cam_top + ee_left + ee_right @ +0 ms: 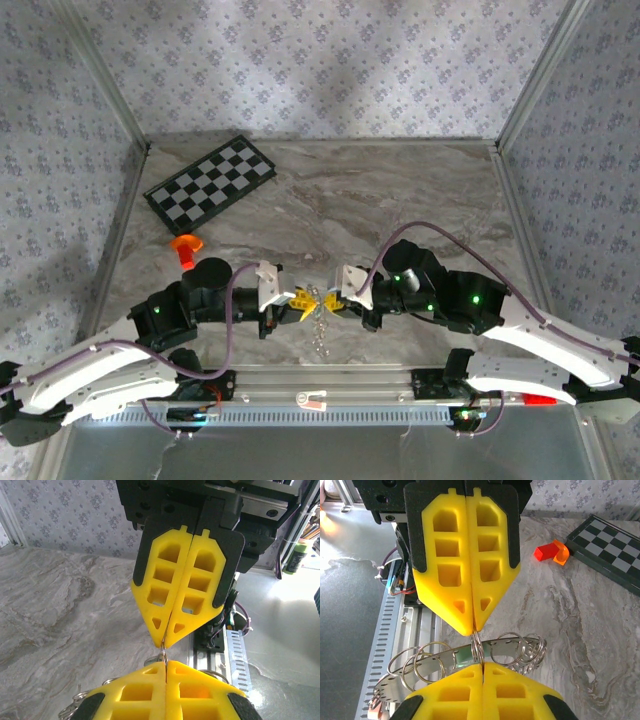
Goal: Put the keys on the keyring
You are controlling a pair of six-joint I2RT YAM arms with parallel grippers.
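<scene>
Over marbled tabletop (pixel 400 200), amid patterned walls (pixel 330 60), left tool (pixel 472 625) and right tool (pixel 165 640) closed, seemingly on keyring (pixel 445 658)

Item inspected: the keyring (pixel 455 656). It is a flat, silvery metal band, curved, threaded with several small wire split rings that fan out to both sides. 1 small ring at its middle stands upright, nipped between the closed left fingers (pixel 445 595) and the closed right fingers (pixel 455 690). Seen from above, it sits over the surface's near edge, and a short silvery strand trails from it toward the arm bases.
</scene>
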